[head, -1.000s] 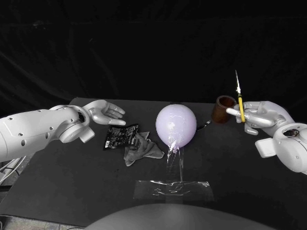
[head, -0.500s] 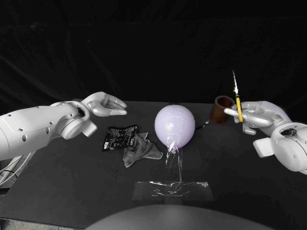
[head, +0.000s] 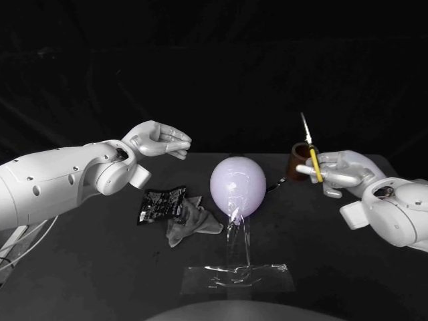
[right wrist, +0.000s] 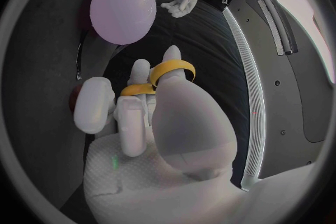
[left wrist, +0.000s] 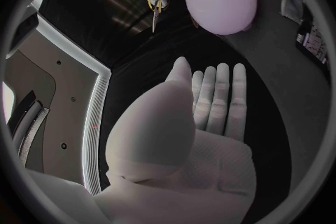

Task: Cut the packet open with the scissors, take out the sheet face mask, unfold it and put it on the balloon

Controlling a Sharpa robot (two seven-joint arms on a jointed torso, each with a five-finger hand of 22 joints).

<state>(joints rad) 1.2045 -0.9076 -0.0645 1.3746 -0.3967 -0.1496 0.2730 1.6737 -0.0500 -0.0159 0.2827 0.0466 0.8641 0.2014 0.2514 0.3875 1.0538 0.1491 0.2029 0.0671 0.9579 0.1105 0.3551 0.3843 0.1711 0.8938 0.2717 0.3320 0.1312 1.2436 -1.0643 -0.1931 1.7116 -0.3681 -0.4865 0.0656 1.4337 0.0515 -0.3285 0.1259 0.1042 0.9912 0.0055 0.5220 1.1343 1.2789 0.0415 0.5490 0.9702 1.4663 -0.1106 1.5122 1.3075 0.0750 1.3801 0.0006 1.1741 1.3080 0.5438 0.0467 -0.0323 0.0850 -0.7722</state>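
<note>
- Left robot hand hangs raised above the far left of the counter. It holds nothing, and its fingers are half closed with the thumb near them (the left wrist view shows the bare palm).
- Right robot hand is raised at the right side. Its fingers are clamped round the yellow handles of the scissors, whose blades lie together and point upward.
- Black counter carries everything else.
- Pale lilac balloon stands in the middle, between the two robot hands. Its knot points down onto a clear stalk that rises from a clear base near the front edge.
- Sheet face mask lies crumpled on the counter, left of the stalk and touching the packet.
- Dark packet lies flat just left of the mask, lower in the head view than the left robot hand.
- Brown cup stands between the balloon and the right robot hand, partly hidden by the scissors.
</note>
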